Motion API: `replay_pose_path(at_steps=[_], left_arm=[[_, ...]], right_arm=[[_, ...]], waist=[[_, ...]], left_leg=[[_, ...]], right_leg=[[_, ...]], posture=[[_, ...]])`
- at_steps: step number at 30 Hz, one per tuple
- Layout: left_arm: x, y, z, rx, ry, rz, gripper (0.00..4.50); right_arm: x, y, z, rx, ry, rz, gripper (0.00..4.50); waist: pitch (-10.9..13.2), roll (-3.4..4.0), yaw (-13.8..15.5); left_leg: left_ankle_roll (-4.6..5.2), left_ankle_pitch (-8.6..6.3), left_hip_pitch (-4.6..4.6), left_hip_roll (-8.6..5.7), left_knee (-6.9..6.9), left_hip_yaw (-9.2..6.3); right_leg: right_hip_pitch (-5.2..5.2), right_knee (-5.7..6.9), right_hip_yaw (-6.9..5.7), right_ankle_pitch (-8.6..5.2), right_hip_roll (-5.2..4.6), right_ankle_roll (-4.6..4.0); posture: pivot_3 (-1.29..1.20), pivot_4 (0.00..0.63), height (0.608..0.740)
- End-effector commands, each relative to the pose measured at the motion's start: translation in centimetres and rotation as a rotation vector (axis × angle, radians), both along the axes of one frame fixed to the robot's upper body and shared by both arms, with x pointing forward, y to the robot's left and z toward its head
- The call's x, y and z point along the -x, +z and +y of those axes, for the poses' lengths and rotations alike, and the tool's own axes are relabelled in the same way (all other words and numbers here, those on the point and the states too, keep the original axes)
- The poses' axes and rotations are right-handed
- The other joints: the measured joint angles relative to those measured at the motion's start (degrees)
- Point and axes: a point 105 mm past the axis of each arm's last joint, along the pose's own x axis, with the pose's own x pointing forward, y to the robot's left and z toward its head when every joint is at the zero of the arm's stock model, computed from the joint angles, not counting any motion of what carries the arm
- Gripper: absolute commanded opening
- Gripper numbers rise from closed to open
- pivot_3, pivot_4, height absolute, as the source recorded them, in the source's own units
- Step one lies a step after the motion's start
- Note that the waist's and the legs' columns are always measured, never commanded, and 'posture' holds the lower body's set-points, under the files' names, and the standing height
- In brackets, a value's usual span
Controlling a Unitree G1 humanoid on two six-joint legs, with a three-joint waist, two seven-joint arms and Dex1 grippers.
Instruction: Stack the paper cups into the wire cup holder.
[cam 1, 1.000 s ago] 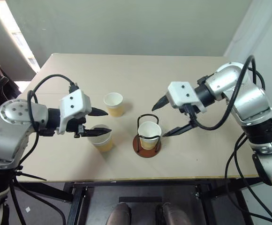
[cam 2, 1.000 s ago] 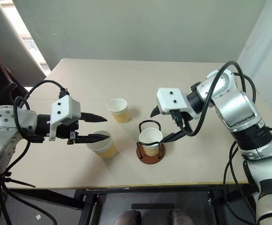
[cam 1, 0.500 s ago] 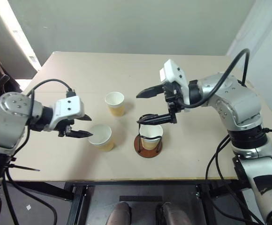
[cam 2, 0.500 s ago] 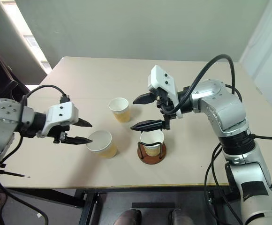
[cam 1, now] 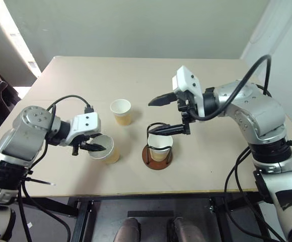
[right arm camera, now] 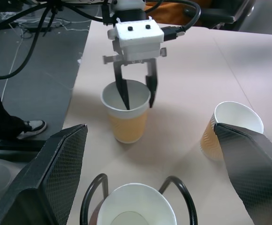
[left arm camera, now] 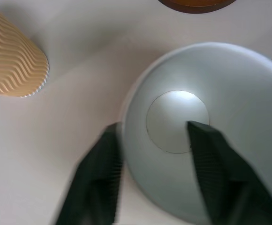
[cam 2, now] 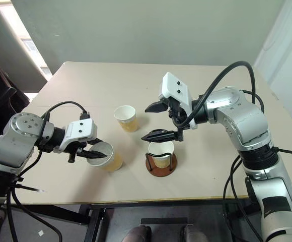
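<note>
Cups of pale yellow-tan paper (cam 1: 104, 149) with white rims: left end effector (cam 1: 96, 145) straddles the nearest's wall, grip uncertain; one at twelve o'clock (cam 1: 121, 111); another in the black-wire, brown-based holder (cam 1: 157, 156). Right end effector (cam 1: 164, 114) released.

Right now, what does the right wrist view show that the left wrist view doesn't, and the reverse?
Right wrist view: the left gripper with its white body, the wire cup holder hoops around a seated cup, a person's shoe on the floor. Left wrist view: the near cup down to its white bottom. Both: the left gripper straddling the near cup's wall, and the far cup.
</note>
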Motion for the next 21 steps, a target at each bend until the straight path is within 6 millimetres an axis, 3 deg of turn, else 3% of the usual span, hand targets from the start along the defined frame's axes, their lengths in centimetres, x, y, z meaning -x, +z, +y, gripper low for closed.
replay_pose_path(at_steps=[1,3,5,10,13,16,19,21], left_arm=[[-0.4,2.3,-0.5,0.032,-0.035,-0.087,0.66],[-0.2,3.1,-1.0,0.063,-0.066,-0.094,0.03],[0.1,3.7,-1.4,0.086,-0.095,-0.097,0.03],[0.6,6.7,-2.4,0.124,-0.194,-0.149,0.03],[1.1,10.6,-4.4,0.187,-0.335,-0.233,0.03],[1.6,13.2,-6.0,0.24,-0.444,-0.278,0.03],[2.9,16.6,-9.6,0.311,-0.652,-0.329,0.03],[3.1,17.2,-11.5,0.307,-0.74,-0.328,0.03]], right_arm=[[0.3,0.9,-0.1,-0.008,0.009,-0.05,4.5],[0.4,0.7,-0.4,0.01,0.011,-0.05,4.5],[0.7,0.6,-0.8,0.029,0.022,-0.045,4.5],[1.7,0.3,-4.4,0.115,0.058,-0.02,4.5],[1.6,0.9,-7.6,0.134,0.009,-0.016,4.5],[1.1,1.3,-9.5,0.143,-0.058,-0.026,4.5],[0.0,1.5,-12.1,0.155,-0.198,-0.048,4.5],[-0.2,1.6,-12.8,0.155,-0.238,-0.058,4.5]], waist=[[0.0,0.0,0.01],[0.0,0.0,0.06],[0.0,0.0,0.08],[-0.01,-0.03,0.58],[-0.01,-0.02,0.9],[-0.01,-0.02,0.9],[-0.01,-0.03,0.88],[-0.01,-0.02,0.99]], left_leg=[[0.0,0.0,-0.01,0.0,0.01,0.0],[0.0,0.0,-0.01,0.0,0.01,0.0],[0.01,0.0,-0.02,0.0,0.01,0.0],[0.02,0.01,-0.17,0.0,0.08,0.0],[0.07,-0.01,-0.3,-0.01,0.27,0.0],[0.18,-0.01,-0.38,-0.03,0.48,0.01],[0.25,0.01,-0.37,-0.04,0.62,0.03],[0.32,0.01,-0.43,-0.03,0.76,0.02]], right_leg=[[0.0,0.0,0.0,0.0,0.0,0.0],[0.0,0.0,0.0,0.01,0.0,0.02],[0.0,0.0,0.0,0.02,0.0,0.03],[0.0,-0.04,-0.02,0.05,0.0,0.11],[-0.01,-0.04,-0.01,0.09,0.0,0.19],[0.02,-0.07,0.01,0.19,-0.02,0.34],[0.08,-0.07,0.03,0.27,-0.04,0.48],[0.11,-0.08,0.04,0.37,-0.07,0.65]], posture=[[0.0,0.15,0.74],[0.0,0.15,0.74],[0.0,0.15,0.74],[0.0,0.15,0.74],[0.0,0.15,0.74],[0.0,0.15,0.74],[0.0,0.15,0.74],[0.0,0.15,0.74]])
